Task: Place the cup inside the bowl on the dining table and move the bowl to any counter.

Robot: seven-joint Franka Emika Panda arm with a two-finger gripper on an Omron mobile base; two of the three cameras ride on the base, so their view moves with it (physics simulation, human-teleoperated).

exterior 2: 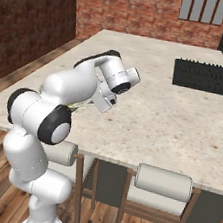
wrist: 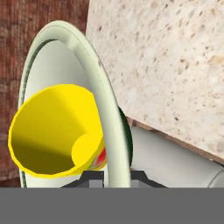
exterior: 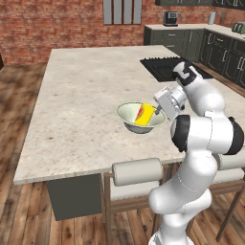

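The pale green-white bowl (exterior: 127, 113) is held up above the dining table (exterior: 81, 95) near its front edge. Inside it the yellow cup (exterior: 145, 115) lies tipped on its side, with a red patch showing on it. My gripper (exterior: 160, 111) is at the bowl's right rim. In the hand view the cup (wrist: 52, 127) opens toward the camera inside the bowl (wrist: 57, 61). There my gripper (wrist: 114, 177) straddles the rim, one fingertip inside and one outside, both pressed close to it. In the right base view my arm hides nearly all of the bowl.
A black cooktop (exterior: 165, 67) is set into the table behind my arm. Two padded stools (exterior: 139, 172) (exterior 2: 163, 183) stand under the table's front edge. A counter (exterior: 191, 27) with dark cabinets and a coffee machine (exterior: 170, 18) runs along the back right.
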